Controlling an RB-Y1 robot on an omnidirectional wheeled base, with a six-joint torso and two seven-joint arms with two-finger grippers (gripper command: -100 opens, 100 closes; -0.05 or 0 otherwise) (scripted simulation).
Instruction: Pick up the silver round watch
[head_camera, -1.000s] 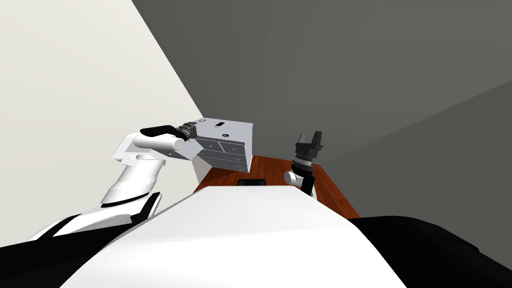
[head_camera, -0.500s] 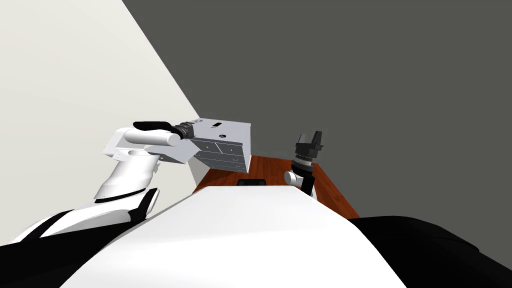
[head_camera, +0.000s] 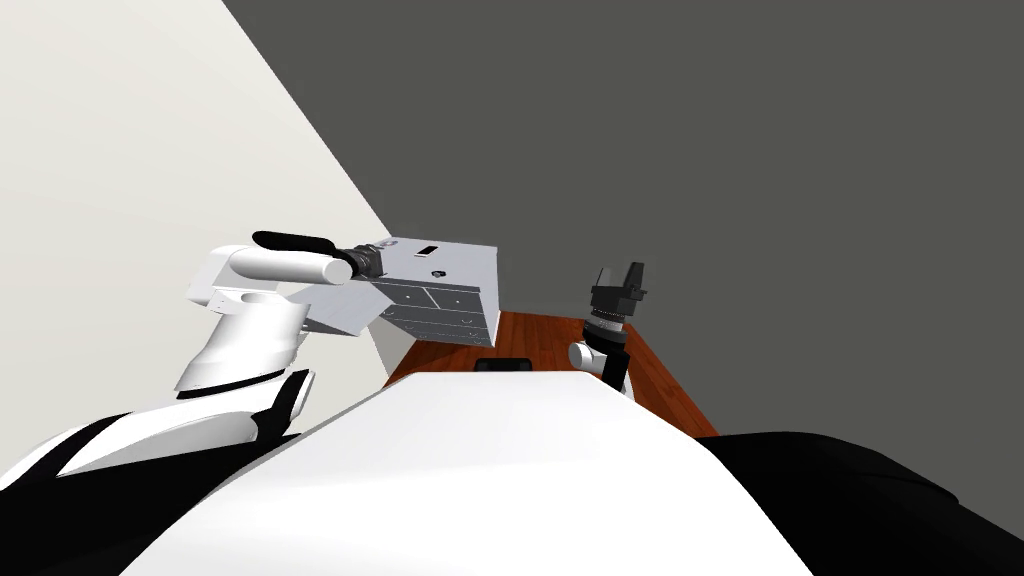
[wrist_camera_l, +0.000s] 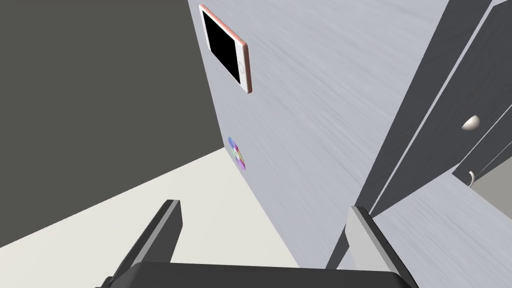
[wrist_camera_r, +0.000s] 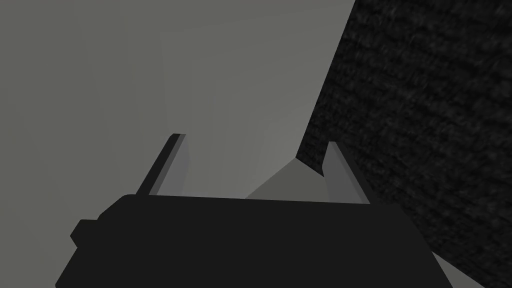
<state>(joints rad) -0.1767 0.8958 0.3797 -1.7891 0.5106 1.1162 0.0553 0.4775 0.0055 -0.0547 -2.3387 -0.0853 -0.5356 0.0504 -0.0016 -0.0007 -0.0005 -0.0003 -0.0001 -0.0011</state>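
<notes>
A grey dresser (head_camera: 455, 262) stands against the wall ahead on my left. On its top (wrist_camera_l: 325, 100) lie a pink-edged phone (wrist_camera_l: 225, 47) with a black screen and, nearer my hand, a small round disc (wrist_camera_l: 237, 152) with a multi-coloured face, close to the top's back edge. A small dark thing (head_camera: 437, 272), seemingly the watch, sits near the top's front edge. My left gripper (wrist_camera_l: 265, 206) is open at the dresser's left end (head_camera: 372, 262), a short way from the disc and holding nothing. My right gripper (head_camera: 620, 272) is raised over the floor, open (wrist_camera_r: 255, 139) and holding nothing.
The dresser's drawer fronts (wrist_camera_l: 450, 145) carry small round knobs (wrist_camera_l: 470, 122). A white wall (head_camera: 120, 200) runs along my left and a dark grey wall (head_camera: 700, 150) stands ahead. Red-brown wooden floor (head_camera: 545, 340) lies between the dresser and my right arm.
My left arm has lifted and its elbow has swung out to the left, the gripper staying at the dresser's left end. The head view has shifted slightly. The right arm has not moved.
</notes>
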